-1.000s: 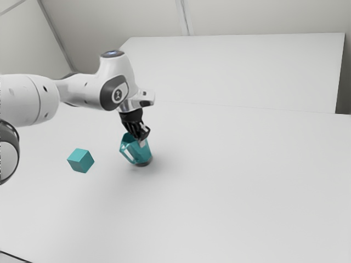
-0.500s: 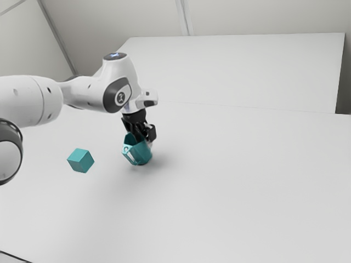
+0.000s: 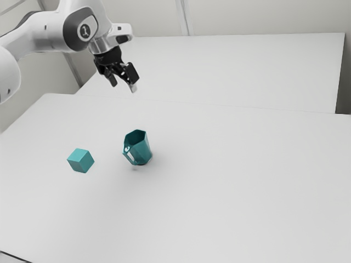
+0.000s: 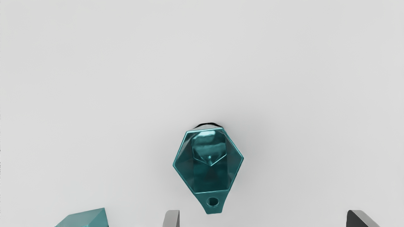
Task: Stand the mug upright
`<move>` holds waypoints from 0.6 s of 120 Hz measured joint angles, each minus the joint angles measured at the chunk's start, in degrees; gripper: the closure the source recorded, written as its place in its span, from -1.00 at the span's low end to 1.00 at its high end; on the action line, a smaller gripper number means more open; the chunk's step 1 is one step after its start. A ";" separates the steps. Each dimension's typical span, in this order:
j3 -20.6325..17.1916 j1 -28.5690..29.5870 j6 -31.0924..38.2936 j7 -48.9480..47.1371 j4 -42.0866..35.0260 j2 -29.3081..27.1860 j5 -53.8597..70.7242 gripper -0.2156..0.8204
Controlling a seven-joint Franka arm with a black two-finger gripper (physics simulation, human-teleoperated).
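The teal six-sided mug (image 3: 139, 150) stands on the table leaning toward its handle, with its mouth upward and the handle on the exterior view's left side. Looking down in the wrist view, I see into the mouth of the mug (image 4: 210, 160), its handle pointing toward the fingers' side and a dark edge of the base beyond the rim. My gripper (image 3: 123, 85) hangs well above the mug, apart from it, toward the exterior view's left. The gripper (image 4: 266, 218) has its fingers wide apart with nothing held between them.
A teal cube (image 3: 80, 160) rests on the white table (image 3: 230, 181), a short distance from the mug on the exterior view's left. Part of the cube (image 4: 86, 219) also shows in the wrist view. Pale walls rise behind the table.
My gripper has moved from the mug, up and toward the exterior view's left. The mug tilts less than a second ago and stays on the table. The cube has not moved.
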 joint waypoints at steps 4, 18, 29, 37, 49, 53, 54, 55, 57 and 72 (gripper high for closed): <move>-0.02 -0.13 -1.41 -0.05 0.42 -0.63 0.06 -0.53; -0.12 -0.28 -5.13 -0.21 0.86 -2.11 0.05 -0.56; -0.11 -0.23 -6.91 -0.30 0.90 -2.38 -0.15 -0.57; -0.06 -0.11 -7.77 -0.36 0.91 -2.44 -0.25 -0.57; -0.04 0.09 -8.62 -0.45 0.91 -2.45 -0.37 -0.58; -0.04 0.13 -8.83 -0.47 0.91 -2.45 -0.39 -0.58; -0.04 0.14 -8.87 -0.48 0.91 -2.45 -0.39 -0.58; -0.04 0.14 -8.92 -0.49 0.91 -2.46 -0.40 -0.58; -0.04 0.15 -9.00 -0.50 0.91 -2.45 -0.41 -0.58; -0.04 0.11 -9.45 -0.58 0.91 -2.48 -0.46 -0.58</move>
